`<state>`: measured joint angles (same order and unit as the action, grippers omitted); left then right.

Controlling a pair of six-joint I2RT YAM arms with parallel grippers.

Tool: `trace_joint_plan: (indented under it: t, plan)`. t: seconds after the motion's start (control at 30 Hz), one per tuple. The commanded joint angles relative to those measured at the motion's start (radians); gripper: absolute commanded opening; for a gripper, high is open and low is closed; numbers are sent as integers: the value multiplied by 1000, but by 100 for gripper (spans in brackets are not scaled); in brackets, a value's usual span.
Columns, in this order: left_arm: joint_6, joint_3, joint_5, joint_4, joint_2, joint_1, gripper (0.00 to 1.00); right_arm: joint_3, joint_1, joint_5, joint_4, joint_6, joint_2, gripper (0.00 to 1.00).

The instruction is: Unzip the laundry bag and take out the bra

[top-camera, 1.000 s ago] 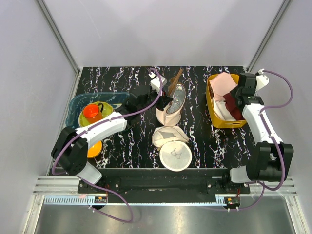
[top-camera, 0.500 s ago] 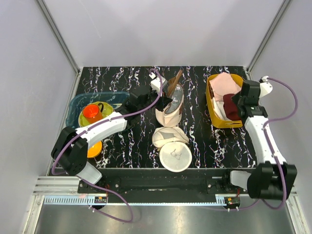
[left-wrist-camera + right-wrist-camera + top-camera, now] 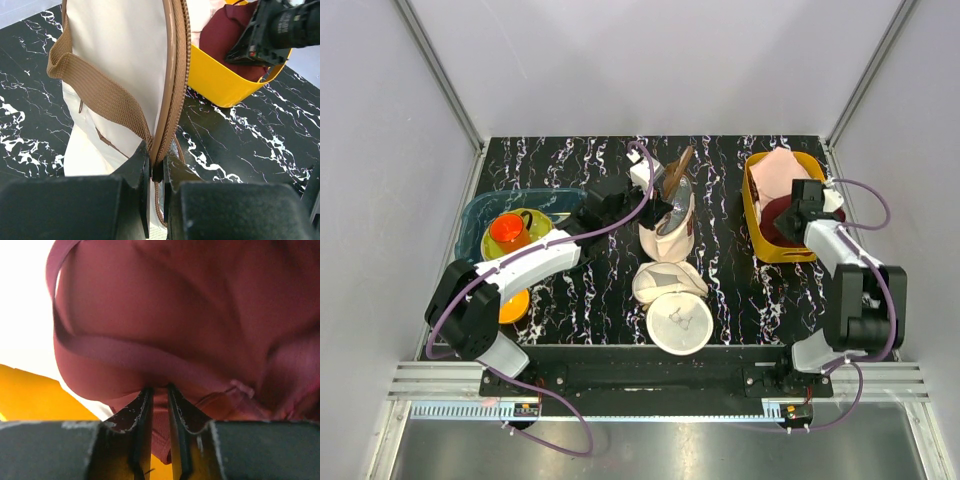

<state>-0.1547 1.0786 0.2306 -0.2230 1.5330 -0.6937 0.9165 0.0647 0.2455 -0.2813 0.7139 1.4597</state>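
Note:
My left gripper (image 3: 665, 208) is shut on the brown zipper band (image 3: 175, 75) of the cream laundry bag (image 3: 665, 238) and holds it upright on its edge at the table's middle. In the left wrist view the bag (image 3: 115, 60) fills the left, with my gripper (image 3: 157, 167) clamped on the band. A pale pink soft fabric (image 3: 775, 172), seemingly the bra, lies at the far end of the yellow tub (image 3: 760, 248). My right gripper (image 3: 792, 212) is down in the tub, part open over a dark red fabric (image 3: 175, 315) with a strap-like band; the gripper (image 3: 156, 390) holds nothing yet.
A whiter round mesh bag (image 3: 678, 320) and a triangular mesh bag (image 3: 665, 278) lie near the front middle. A teal bin (image 3: 480, 212) at the left holds an orange cup (image 3: 508, 230) on a green plate. White fabric (image 3: 775, 232) also lies in the tub.
My right arm has folded in, and its gripper has moved left and down into the tub onto the dark red fabric. The left arm and the bag have not moved.

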Motion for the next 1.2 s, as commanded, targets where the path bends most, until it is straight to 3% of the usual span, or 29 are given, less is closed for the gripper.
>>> trace_joint_plan:
  t: [0.0,0.07,0.17,0.23,0.3,0.43,0.77,0.97,1.03,1.07,1.13,1.17]
  plan:
    - [-6,30,3,8,-43,-9,0,120,-2,-14,-33,13,126,22]
    - [9,27,-4,20,-56,-9,0,137,-2,-37,-53,18,108,22]
    - [21,14,-20,22,-73,-10,0,121,-2,-31,-50,35,-45,23]
    - [21,14,-20,24,-77,-9,0,111,-2,-40,-48,30,-117,34]
    - [15,11,-19,19,-79,-9,0,107,-2,-61,-62,29,-209,60]
    - [-12,4,-27,-12,-74,-9,0,130,-2,-89,-114,24,-295,83]
    - [9,104,-219,42,-40,-7,0,304,-58,-180,-261,-99,-314,100]
    - [-22,179,-332,66,4,43,0,412,-249,-115,-337,-171,-266,100]
    - [-54,262,-361,176,45,59,0,418,-273,-123,-344,-177,-253,100]
    - [-65,289,-359,209,56,65,2,417,-278,-124,-349,-176,-242,100]
    - [-86,314,-330,250,67,82,16,404,-286,-127,-354,-176,-234,100]
    - [-92,310,-294,252,64,85,38,397,-286,-130,-354,-177,-226,100]
